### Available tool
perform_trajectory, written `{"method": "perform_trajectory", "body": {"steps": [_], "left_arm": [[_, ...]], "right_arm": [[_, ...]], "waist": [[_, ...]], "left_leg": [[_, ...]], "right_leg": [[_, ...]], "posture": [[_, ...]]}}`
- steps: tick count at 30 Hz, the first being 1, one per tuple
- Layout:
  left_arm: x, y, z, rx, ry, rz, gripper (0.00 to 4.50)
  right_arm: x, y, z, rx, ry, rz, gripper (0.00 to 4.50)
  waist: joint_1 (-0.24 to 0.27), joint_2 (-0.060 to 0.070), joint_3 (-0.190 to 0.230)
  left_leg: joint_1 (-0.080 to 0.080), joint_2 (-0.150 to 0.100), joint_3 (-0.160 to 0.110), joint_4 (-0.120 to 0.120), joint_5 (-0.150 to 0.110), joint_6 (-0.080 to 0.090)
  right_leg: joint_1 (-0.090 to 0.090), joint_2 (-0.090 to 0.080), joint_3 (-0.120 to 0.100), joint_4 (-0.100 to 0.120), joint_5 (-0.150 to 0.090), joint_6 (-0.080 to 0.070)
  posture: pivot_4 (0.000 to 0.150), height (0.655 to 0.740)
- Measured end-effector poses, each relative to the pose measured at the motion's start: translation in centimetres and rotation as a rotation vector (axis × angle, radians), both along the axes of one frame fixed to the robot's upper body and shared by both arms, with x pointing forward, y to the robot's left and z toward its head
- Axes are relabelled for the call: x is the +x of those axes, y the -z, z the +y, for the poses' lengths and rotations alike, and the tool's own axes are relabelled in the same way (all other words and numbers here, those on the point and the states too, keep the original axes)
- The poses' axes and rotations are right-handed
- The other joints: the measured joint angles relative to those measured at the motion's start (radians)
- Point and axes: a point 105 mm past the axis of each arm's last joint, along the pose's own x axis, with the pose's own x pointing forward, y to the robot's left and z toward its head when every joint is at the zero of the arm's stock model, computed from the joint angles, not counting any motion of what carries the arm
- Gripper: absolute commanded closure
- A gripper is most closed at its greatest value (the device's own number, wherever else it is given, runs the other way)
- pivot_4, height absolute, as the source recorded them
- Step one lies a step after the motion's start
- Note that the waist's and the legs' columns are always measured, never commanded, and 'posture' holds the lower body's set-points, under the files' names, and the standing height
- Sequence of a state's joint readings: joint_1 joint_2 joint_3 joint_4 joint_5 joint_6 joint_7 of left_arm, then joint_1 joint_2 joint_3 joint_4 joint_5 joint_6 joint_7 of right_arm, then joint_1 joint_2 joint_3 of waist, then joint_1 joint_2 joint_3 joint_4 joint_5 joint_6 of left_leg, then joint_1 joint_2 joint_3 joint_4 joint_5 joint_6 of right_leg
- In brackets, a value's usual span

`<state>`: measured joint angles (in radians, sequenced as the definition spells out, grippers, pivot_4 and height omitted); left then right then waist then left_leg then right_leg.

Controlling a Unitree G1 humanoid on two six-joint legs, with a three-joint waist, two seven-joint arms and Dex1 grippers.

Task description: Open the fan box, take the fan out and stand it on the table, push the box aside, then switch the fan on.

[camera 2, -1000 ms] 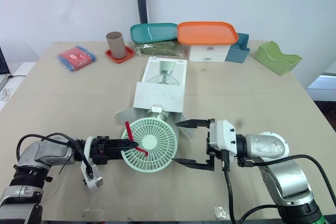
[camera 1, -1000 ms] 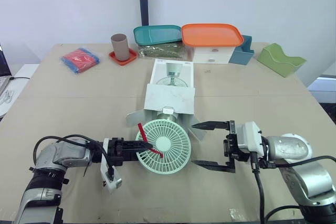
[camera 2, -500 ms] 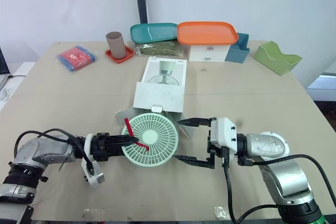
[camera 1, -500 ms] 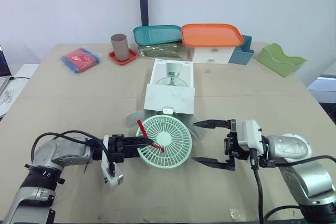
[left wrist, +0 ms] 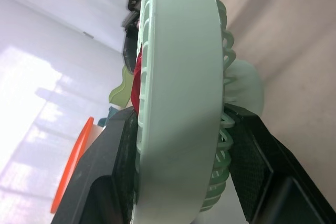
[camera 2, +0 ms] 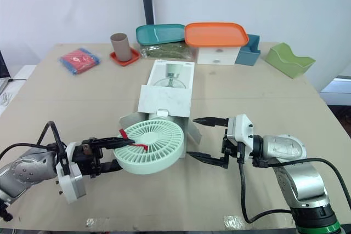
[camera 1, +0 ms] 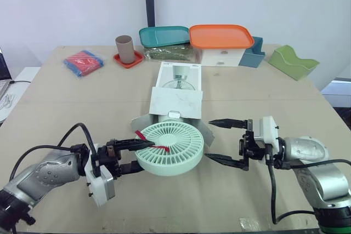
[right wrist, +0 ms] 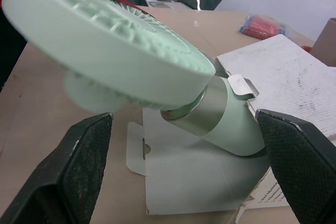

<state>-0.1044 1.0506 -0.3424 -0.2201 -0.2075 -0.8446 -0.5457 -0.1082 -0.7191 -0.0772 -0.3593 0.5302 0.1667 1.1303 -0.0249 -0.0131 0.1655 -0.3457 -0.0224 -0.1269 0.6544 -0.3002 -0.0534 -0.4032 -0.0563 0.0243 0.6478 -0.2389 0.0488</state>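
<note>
1. The fan box (camera 1: 176, 101) lies open on the table (camera 1: 82, 102), with its flaps splayed toward the robot. The base of the fan rests at the box mouth.
2. One fan (camera 1: 170, 145) is present. Its head is tilted over the flaps, with the grille facing mostly upward.
3. Two lidded containers stand at the far edge: one orange-lidded container (camera 1: 221, 36) and one teal-lidded container (camera 1: 163, 35) holding greenish material. One brown cup (camera 1: 125, 49) stands on a red coaster (camera 1: 128, 60).
4. The left end effector (camera 1: 131, 156) is clamped on the fan head's rim, with one finger across the grille and one beneath.
5. The right end effector (camera 1: 209, 140) is spread wide and grips nothing.
6. One second ago the grille faced the robot. The head has since tipped back toward the box.
</note>
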Motion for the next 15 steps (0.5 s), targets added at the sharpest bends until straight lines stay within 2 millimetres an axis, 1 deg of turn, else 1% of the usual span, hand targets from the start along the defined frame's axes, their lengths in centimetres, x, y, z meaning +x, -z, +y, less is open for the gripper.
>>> {"method": "perform_trajectory", "body": {"steps": [3,8,11,12,15], "left_arm": [[-0.7,-1.2,0.1,-0.079,-0.05,0.141,2.6],[-1.5,-2.5,0.0,-0.194,-0.129,0.33,2.6],[-1.5,-3.1,0.2,-0.252,-0.196,0.414,2.6],[-1.3,-3.3,0.4,-0.299,-0.242,0.462,2.6],[-1.2,-3.5,0.8,-0.34,-0.294,0.502,2.6]], "right_arm": [[0.1,0.1,0.1,0.023,0.017,0.001,0.0],[0.1,0.3,0.1,0.027,0.03,0.01,0.0],[0.5,0.4,0.1,0.049,0.065,0.062,0.0],[0.5,0.3,0.3,0.062,0.068,0.087,0.0],[0.4,-0.1,0.8,0.076,0.058,0.091,0.0]], "waist": [[-0.001,0.0,0.0],[0.0,0.0,0.0],[0.0,0.0,0.0],[0.0,0.0,0.0],[0.0,0.0,0.0]], "left_leg": [[0.001,0.001,0.001,0.0,0.0,0.001],[0.002,0.001,0.002,0.0,0.0,0.001],[0.002,0.001,0.003,0.0,0.0,0.001],[0.003,0.001,0.003,0.0,-0.001,0.001],[0.003,0.002,0.004,0.0,-0.001,0.001]], "right_leg": [[0.0,0.001,0.002,0.0,0.0,0.0],[0.001,0.001,0.002,0.0,0.0,0.0],[0.002,0.002,0.004,0.0,0.0,0.0],[0.002,0.002,0.004,0.0,0.0,0.0],[0.002,0.003,0.006,0.0,0.0,0.0]], "posture": [[0.15,0.74],[0.15,0.74],[0.15,0.74],[0.15,0.74],[0.15,0.74]]}}
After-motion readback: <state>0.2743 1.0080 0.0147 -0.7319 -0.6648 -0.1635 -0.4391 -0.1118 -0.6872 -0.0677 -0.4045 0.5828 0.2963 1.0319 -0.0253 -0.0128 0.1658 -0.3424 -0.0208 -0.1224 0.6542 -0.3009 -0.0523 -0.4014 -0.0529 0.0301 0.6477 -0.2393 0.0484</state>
